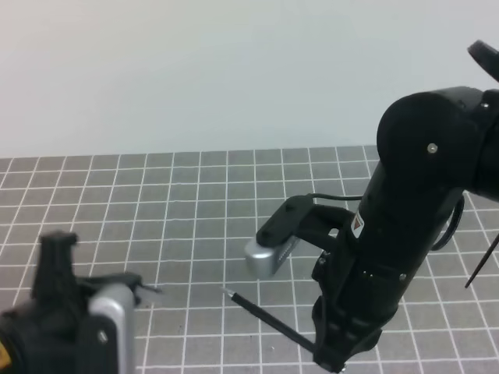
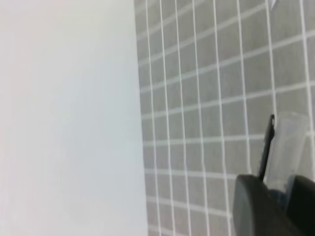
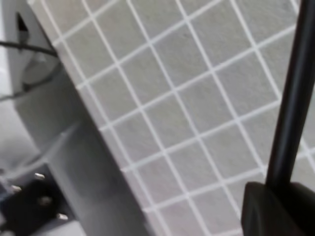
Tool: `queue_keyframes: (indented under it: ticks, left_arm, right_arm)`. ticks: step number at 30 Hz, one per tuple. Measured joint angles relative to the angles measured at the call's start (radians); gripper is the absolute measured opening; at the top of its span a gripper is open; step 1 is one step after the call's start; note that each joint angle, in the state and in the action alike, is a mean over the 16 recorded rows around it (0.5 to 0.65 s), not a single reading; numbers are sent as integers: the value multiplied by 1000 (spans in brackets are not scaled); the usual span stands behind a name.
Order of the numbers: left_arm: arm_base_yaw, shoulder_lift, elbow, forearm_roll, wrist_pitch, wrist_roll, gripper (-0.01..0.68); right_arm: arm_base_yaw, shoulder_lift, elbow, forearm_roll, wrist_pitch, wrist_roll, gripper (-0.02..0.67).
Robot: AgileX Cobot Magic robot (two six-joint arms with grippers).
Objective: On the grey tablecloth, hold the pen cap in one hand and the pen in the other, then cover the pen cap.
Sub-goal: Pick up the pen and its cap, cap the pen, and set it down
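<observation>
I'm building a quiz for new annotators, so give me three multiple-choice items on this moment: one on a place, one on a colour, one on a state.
1. In the high view, which way does the tip of the long thin black pen point?
A. Up-left, toward the small clipped pen cap
B. Toward the right edge
C. Straight down into the cloth

2. What colour are the grid lines on the flat grey tablecloth?
A. Black
B. White
C. Red

3. How is the right pincer?
A. Open and empty
B. Shut on a cloth fold
C. Shut on the pen

Answers:
1 A, the silvery tip lies left of and above the gripped end.
2 B, thin white lines form the squares.
3 C, the right wrist view shows the black stick rising out of the pincer.
</observation>
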Motion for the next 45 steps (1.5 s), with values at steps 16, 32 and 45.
queue_keyframes:
  ticks: [16,32,45]
  left_arm:
    - [-107,-1,78,-8,-138,107,6]
    - [-151,2,110,2,-242,141,6]
    - [-245,26,110,-23,-344,142,16]
  right_arm:
    - [31,-98,98,90,0,-28,67]
    - [34,-122,110,129,0,-42,67]
    - [34,-112,110,129,0,-30,62]
